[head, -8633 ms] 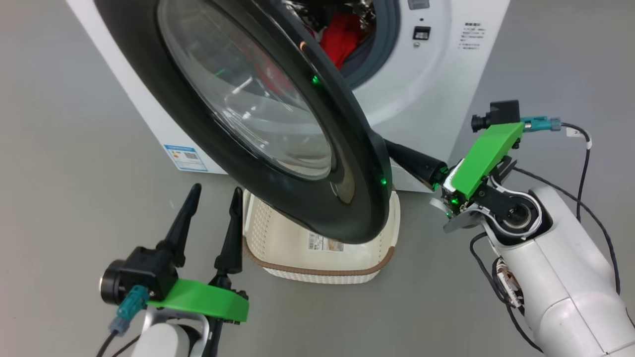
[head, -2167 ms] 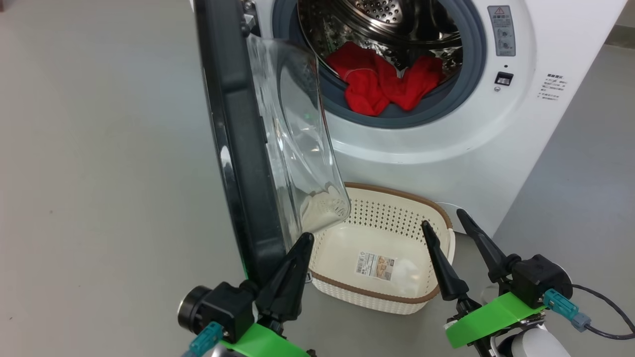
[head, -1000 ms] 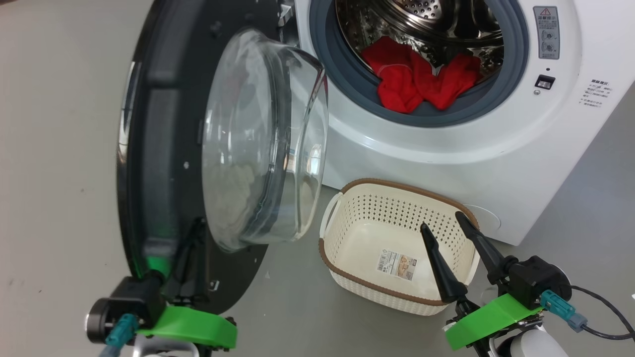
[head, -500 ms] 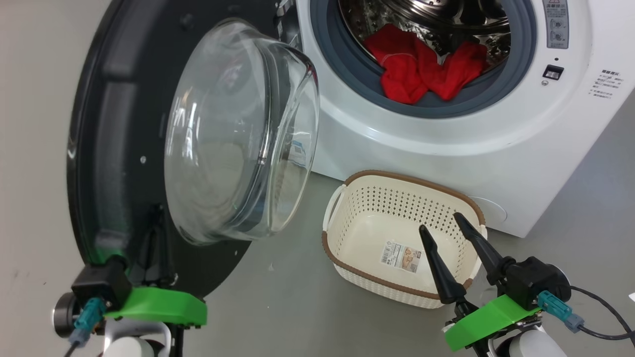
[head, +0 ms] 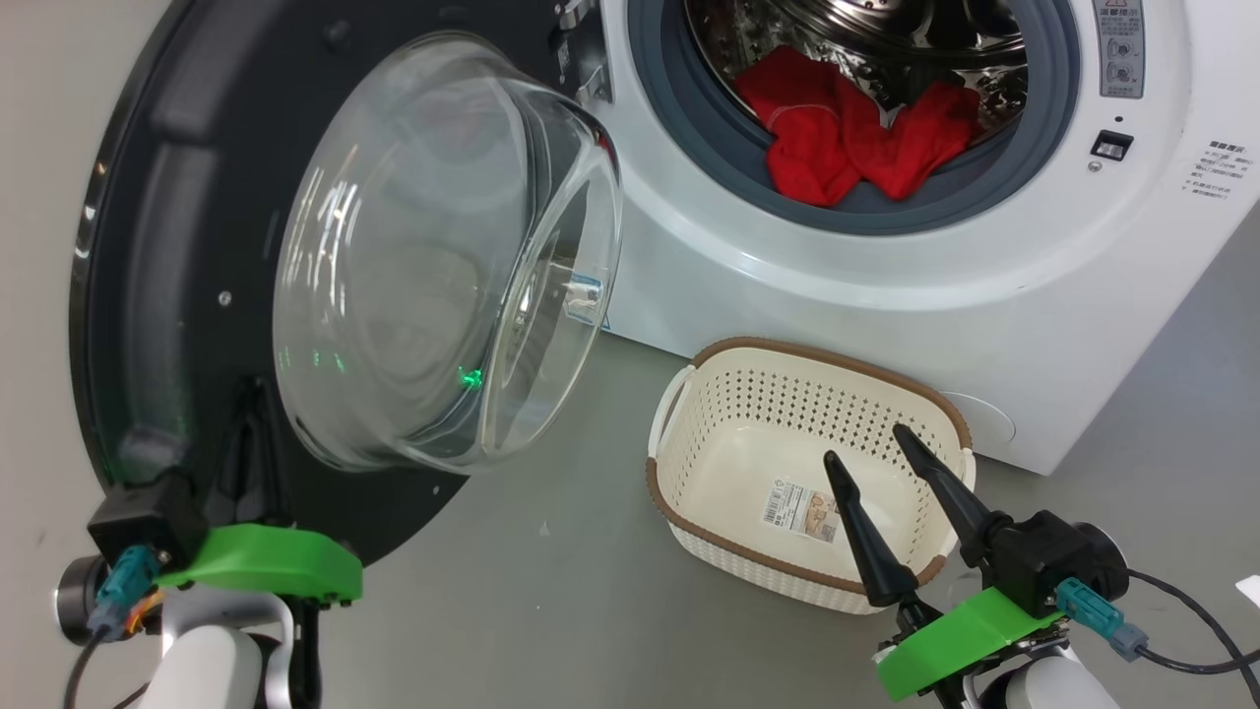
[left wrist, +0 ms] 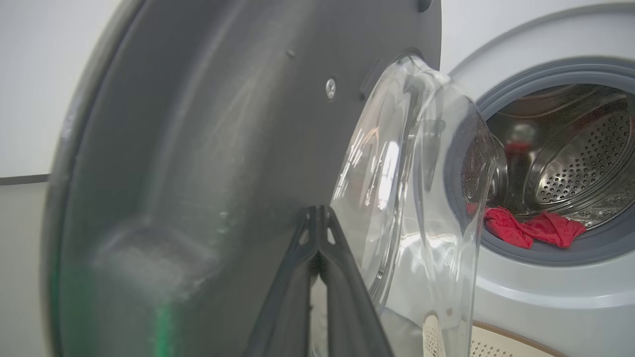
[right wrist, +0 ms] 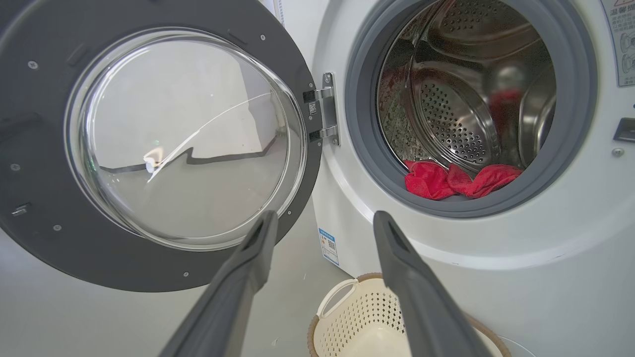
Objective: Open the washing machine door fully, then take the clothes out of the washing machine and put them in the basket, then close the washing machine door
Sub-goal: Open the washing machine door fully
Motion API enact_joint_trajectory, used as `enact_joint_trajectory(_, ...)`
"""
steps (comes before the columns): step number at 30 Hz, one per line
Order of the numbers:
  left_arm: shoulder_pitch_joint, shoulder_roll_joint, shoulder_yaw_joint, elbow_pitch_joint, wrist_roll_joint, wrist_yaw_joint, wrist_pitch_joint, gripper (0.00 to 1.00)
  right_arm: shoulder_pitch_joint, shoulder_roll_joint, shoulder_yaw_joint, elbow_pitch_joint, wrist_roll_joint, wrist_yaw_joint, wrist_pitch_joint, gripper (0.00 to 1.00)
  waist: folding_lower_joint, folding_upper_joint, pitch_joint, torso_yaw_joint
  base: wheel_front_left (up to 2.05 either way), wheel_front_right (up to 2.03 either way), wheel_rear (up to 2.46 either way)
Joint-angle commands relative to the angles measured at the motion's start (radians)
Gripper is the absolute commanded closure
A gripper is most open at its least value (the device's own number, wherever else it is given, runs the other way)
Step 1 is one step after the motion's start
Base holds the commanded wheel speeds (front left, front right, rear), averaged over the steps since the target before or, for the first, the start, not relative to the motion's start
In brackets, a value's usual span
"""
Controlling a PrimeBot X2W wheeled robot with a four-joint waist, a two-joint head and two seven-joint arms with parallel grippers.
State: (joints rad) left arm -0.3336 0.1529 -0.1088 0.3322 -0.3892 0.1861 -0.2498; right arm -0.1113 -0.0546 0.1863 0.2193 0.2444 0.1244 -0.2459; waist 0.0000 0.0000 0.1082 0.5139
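Observation:
The white washing machine (head: 886, 266) stands with its steel drum exposed. Its black-rimmed door (head: 157, 246) is swung wide to the left, and the glass bowl (head: 433, 256) bulges toward me. Red clothes (head: 847, 138) lie at the drum's front lip, also seen in the wrist views (left wrist: 526, 230) (right wrist: 461, 178). The cream basket (head: 817, 352) sits on the floor below the opening and holds only its label sticker. My left gripper (head: 251, 394) is shut, its tips (left wrist: 317, 213) against the door's dark inner face (left wrist: 223, 148). My right gripper (head: 866, 448) (right wrist: 325, 218) hovers open over the basket's near right corner, holding nothing.
Grey floor (head: 591, 591) stretches between the door and the basket. The door's hinge (right wrist: 325, 114) sits at the left of the drum opening, with a blue label sticker (right wrist: 327, 245) below it. A dark cable (head: 1181, 630) trails from my right wrist.
The door has swung further open to the left, with my shut left gripper following against its inner face. The head view has shifted slightly. The right gripper is now open over the basket.

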Motion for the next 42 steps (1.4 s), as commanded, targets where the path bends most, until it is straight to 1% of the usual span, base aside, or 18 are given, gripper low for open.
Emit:
enact_joint_trajectory(1,-0.045,0.049,0.057,-0.01,-0.004,0.004,-0.012,1.0,-0.019,0.004,0.029,-0.028,-0.006,0.006,0.001,0.0,0.0,0.0,-0.001,0.001,0.0,0.0,0.0)
enact_joint_trajectory(10,-0.091,0.049,0.104,0.062,0.004,-0.027,-0.012,1.0,-0.011,0.004,0.031,-0.041,-0.016,0.006,0.017,0.0,0.0,0.0,0.002,0.004,0.0,0.0,0.0)
enact_joint_trajectory(21,-0.148,0.036,0.178,0.131,0.022,-0.062,-0.012,1.0,-0.008,0.004,0.026,-0.066,-0.038,0.006,0.041,0.0,0.0,0.0,0.026,0.001,0.0,0.0,0.0)
enact_joint_trajectory(32,-0.216,0.015,0.271,0.178,0.056,-0.086,-0.012,1.0,-0.011,0.004,0.017,-0.094,-0.064,0.006,0.066,0.0,0.0,0.0,0.056,-0.004,0.0,0.0,0.0)
enact_joint_trajectory(42,-0.252,0.008,0.344,0.233,0.093,-0.105,-0.012,1.0,-0.016,0.004,0.016,-0.107,-0.074,0.006,0.078,0.0,0.0,0.0,0.073,-0.014,0.0,0.0,0.0)
